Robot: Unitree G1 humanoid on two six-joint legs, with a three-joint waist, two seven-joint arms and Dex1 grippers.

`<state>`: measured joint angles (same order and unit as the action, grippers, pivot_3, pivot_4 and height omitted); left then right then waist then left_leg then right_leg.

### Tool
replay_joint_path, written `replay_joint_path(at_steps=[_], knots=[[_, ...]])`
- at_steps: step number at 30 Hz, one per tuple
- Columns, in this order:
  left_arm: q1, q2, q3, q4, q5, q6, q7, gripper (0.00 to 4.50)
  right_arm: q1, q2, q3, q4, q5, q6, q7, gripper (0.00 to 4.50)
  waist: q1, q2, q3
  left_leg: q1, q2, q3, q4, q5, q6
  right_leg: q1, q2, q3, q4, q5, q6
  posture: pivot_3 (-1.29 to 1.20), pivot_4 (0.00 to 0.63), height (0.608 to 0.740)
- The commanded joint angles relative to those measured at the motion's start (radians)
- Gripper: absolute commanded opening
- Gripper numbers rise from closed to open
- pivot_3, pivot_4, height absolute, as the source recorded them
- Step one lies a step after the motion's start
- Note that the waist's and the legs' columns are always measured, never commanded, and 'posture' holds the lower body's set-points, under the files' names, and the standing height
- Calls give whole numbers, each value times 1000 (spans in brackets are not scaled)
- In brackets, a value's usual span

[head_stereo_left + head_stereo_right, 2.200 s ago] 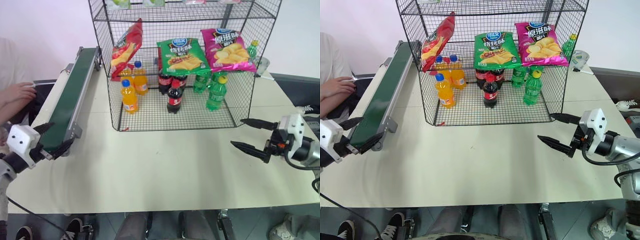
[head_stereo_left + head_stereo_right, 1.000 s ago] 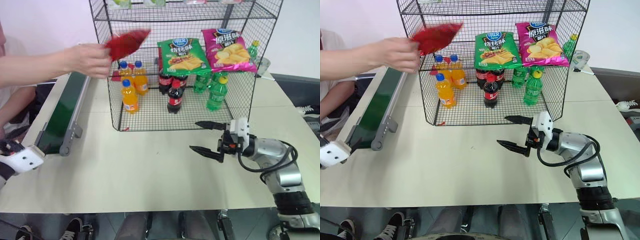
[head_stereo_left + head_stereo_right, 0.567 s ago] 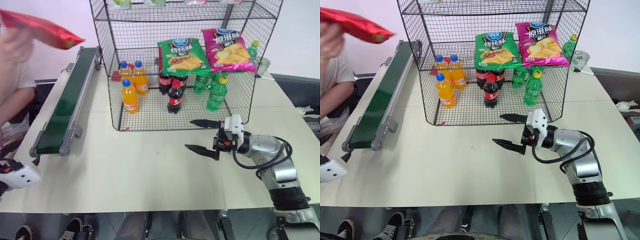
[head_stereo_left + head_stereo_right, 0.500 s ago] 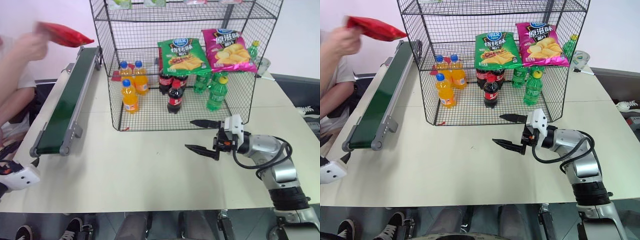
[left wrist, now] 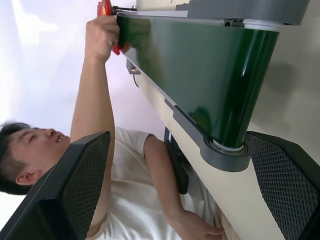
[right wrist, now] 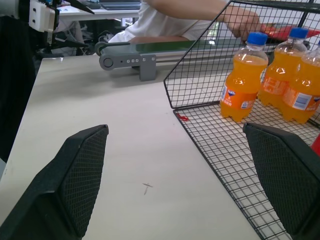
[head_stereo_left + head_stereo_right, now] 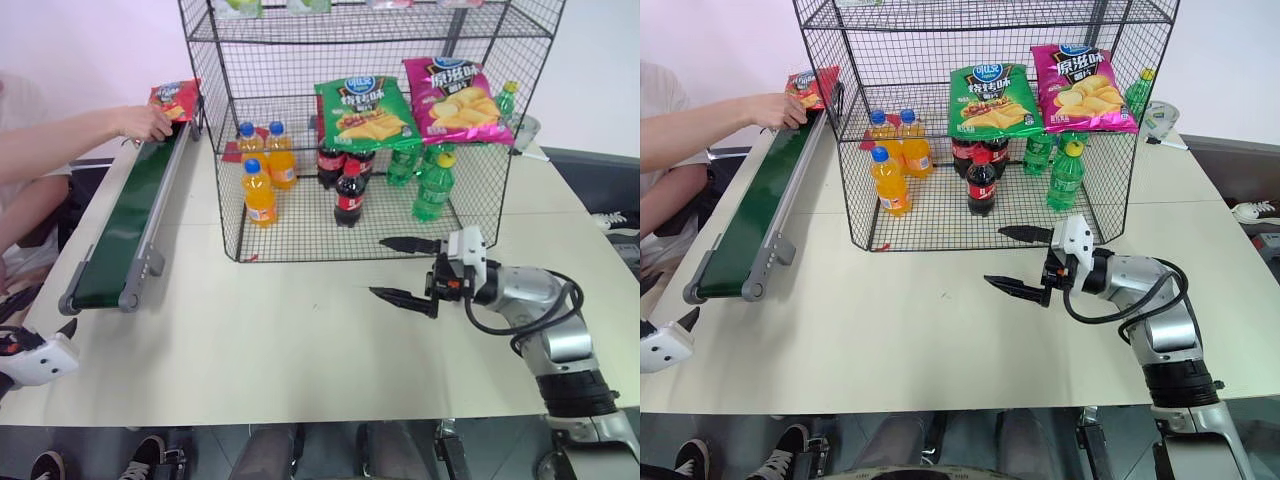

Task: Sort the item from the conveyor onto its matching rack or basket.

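Note:
The red chip bag (image 7: 175,98) is at the far end of the dark green conveyor (image 7: 128,220), held there by a person's hand (image 7: 145,122). Right of the belt stands the tall black wire rack (image 7: 222,150). Off the belt's near end, low at the table's left edge, is my left gripper (image 7: 40,345). It is open, its fingers (image 5: 82,185) wide apart with nothing between them, pointing along the belt. My right gripper (image 7: 380,267) hovers open and empty over the table, just in front of the rack, pointing left.
On the rack's middle tier lie a green chip bag (image 7: 362,112) and a magenta one (image 7: 455,100). Orange bottles (image 7: 258,190), cola bottles (image 7: 348,195) and green bottles (image 7: 430,185) stand on the bottom tier. The person's forearm (image 7: 60,140) reaches over the table's left side.
The person's hand took the red bag off the rack, swung it up and left, and has now brought it down to the conveyor's far end. My left gripper sank slightly; the right moved left.

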<state>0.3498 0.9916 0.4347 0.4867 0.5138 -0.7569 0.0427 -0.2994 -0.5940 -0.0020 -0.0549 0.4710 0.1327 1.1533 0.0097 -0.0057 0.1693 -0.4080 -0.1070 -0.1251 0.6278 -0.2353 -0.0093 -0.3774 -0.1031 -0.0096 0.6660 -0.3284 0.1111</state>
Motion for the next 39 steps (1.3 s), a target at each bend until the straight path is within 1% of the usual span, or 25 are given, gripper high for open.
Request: replay_joint_path(at_steps=[1, 8, 11, 15, 19, 29, 39], knots=[[10, 18, 14, -15, -26, -7, 21, 4473, -13, -4, -5, -28, 5, 6, 0, 4500, 0, 0, 0, 0, 0, 0, 0, 0, 0, 0, 0, 0, 0, 0, 0, 0, 150, 740], [-20, 14, -8, -16, -62, -9, -14, 4473, -28, 4, -4, -16, -5, 5, -8, 4500, 0, 0, 0, 0, 0, 0, 0, 0, 0, 0, 0, 0, 0, 0, 0, 0, 150, 740], [-50, 26, -31, 9, -54, -1, -12, 4473, -47, 17, 2, 4, -16, -7, -11, 4500, 0, 0, 0, 0, 0, 0, 0, 0, 0, 0, 0, 0, 1, 0, 0, 0, 150, 740], [-52, 38, -45, 10, -39, -24, 0, 4473, -69, 9, 4, 6, -24, -13, 5, 4500, -2, 0, 0, 0, 0, 0, 0, 0, 0, 0, 0, 0, 1, 0, 0, 0, 150, 740], [-35, 45, -61, 23, -27, -38, 11, 4473, -65, 9, 2, 12, -41, -31, 2, 4500, -4, 0, 0, 0, 0, 0, 0, 0, 0, 0, 0, 0, 1, 0, 0, 0, 150, 740], [-48, 60, -75, 47, -20, -30, 18, 4473, -30, 15, 9, -5, -63, -45, -12, 4500, -4, 0, 0, 0, 0, 1, 0, 0, 0, 0, 0, 0, 1, 0, 0, 0, 150, 740], [-94, 57, -121, 65, -3, -20, 41, 4473, -31, 18, 13, 5, -74, -68, -17, 4500, -5, -1, -1, 0, 0, 1, 0, 0, 0, 0, 0, 0, 1, 0, 0, 0, 150, 740]])
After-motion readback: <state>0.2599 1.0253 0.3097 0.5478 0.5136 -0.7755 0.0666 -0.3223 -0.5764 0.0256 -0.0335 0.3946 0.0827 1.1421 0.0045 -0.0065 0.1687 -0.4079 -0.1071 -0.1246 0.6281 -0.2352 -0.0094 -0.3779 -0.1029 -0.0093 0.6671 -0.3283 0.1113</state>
